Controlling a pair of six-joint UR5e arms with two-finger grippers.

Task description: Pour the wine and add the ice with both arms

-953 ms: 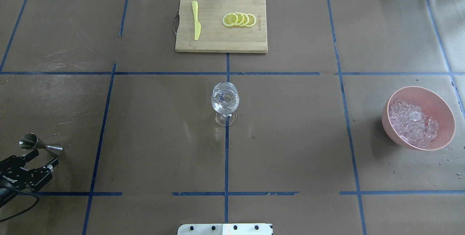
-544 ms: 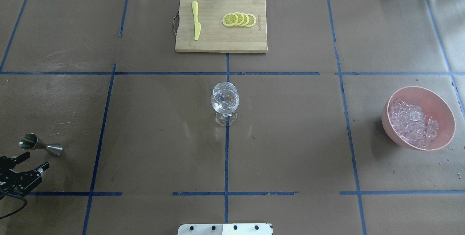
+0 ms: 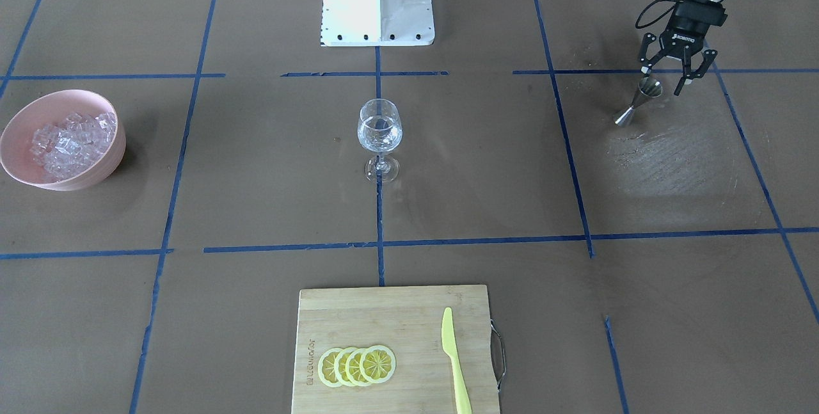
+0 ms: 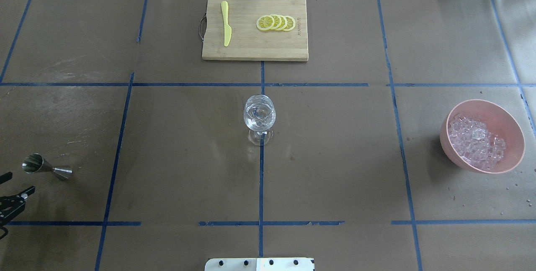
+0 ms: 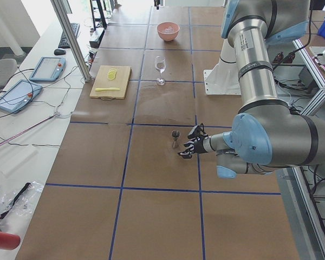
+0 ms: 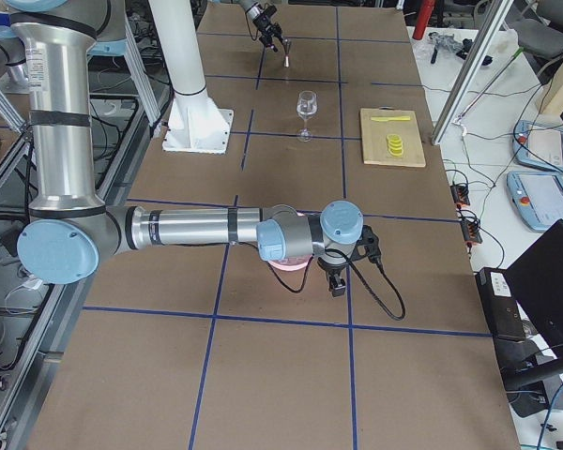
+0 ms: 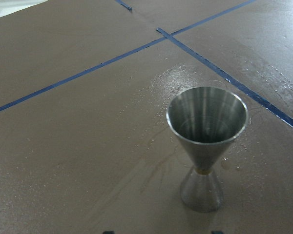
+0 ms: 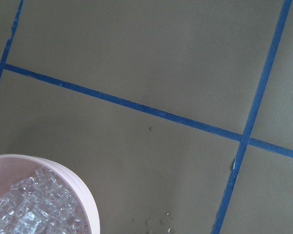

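Two arms are seen at the brown-papered desk (image 4: 188, 158). The left arm (image 5: 260, 81) is bent down near the desk's left end. The left tool (image 3: 663, 79) is held spread wide with nothing gripped. It is poised just behind the one steel jigger (image 3: 640, 102), and the two are not touching. The jigger is stood upright on its smaller cone, and water droplets (image 7: 171, 83) are scattered on the paper around it.

The right arm (image 6: 188, 228) is stretched low over the desk, with its wrist above the one pink bowl (image 4: 504, 118). The right tool (image 6: 336, 279) is caught only in the side view, and it is spread wide.

One stemmed wine glass (image 4: 259, 114) is stood upright at the desk's middle, its foot set on a blue tape line (image 4: 261, 179), well apart from both tools. The wine (image 3: 379, 137) is seen as a small amount of clear liquid in the glass's bowl. The ice (image 4: 475, 141) is heaped in the pink bowl at the robot's right side of the desk, and the cubes are too many to be counted.

One wooden cutting board (image 4: 251, 51) is laid at the far edge. One yellow plastic knife (image 4: 226, 24) and four overlapping lemon slices (image 4: 276, 22) are laid on it.
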